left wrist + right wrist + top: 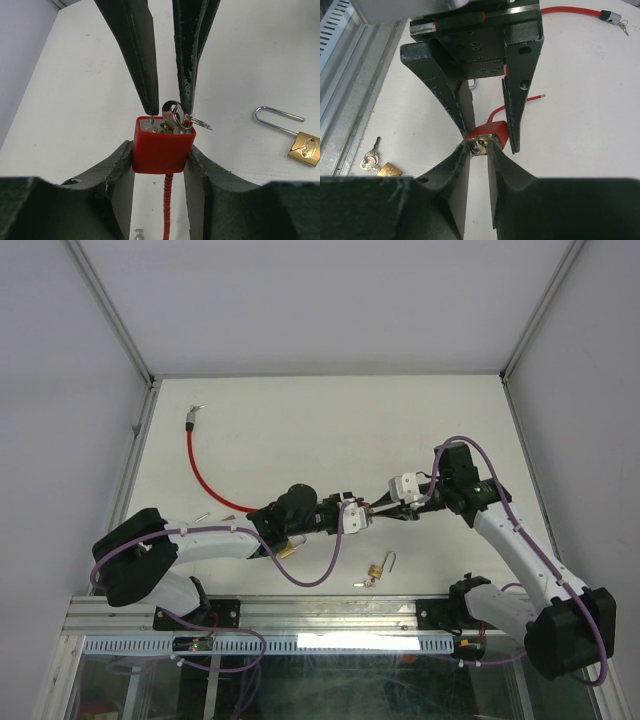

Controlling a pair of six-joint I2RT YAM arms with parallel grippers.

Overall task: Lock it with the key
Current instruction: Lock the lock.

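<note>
Red square padlock (162,150) with a red cable (166,210) out of its bottom is clenched in left gripper (160,152), mid-table toward the near side; silver key (172,117) sits in its top face, spare key (200,122) sticking out at 3 o'clock. Right gripper (168,109) jaws straddle the key head, one finger (187,75) touching it, can't tell if it's pinched. Top view: bare white tabletop (330,430) open at 12 o'clock, brass padlock (378,568) at 5 o'clock close to the near-edge metal rail (250,612), cable trailing to 10 o'clock.
</note>
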